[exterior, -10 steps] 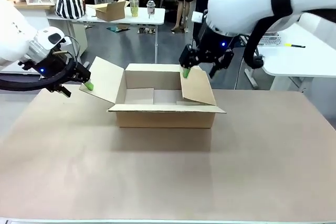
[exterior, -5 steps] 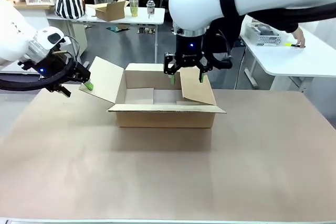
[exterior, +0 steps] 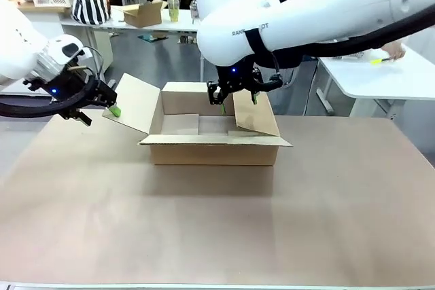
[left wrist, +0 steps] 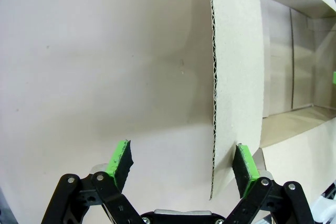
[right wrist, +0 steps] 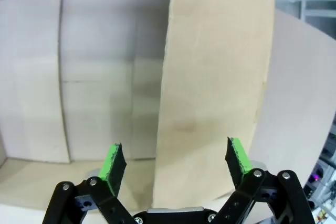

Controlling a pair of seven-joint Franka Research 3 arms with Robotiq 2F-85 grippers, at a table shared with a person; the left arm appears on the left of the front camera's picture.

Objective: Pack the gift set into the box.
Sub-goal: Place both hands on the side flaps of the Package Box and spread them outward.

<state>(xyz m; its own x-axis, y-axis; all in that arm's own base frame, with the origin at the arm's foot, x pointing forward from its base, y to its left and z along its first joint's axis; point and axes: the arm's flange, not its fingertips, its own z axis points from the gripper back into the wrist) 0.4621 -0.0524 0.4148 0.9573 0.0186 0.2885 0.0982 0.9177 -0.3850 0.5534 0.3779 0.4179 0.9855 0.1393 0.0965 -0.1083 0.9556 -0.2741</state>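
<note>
Box (exterior: 212, 134) sits mid-table (exterior: 204, 229), flaps up, inside bare; gift set not visible in any view. Right gripper (exterior: 238, 100) spread wide over right flap's (right wrist: 210, 93) top edge, gripping nothing. Left gripper (exterior: 112, 108) spread, straddling left flap's (left wrist: 231, 77) edge, one pad touching it.

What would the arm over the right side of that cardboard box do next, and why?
Probably close its open right gripper on the box's right flap, then swing it outward. In the right wrist view that flap stands between the two green pads and leans in over the box, partly covering the opening. The left gripper already straddles the left flap. The gift set is not in view.
</note>
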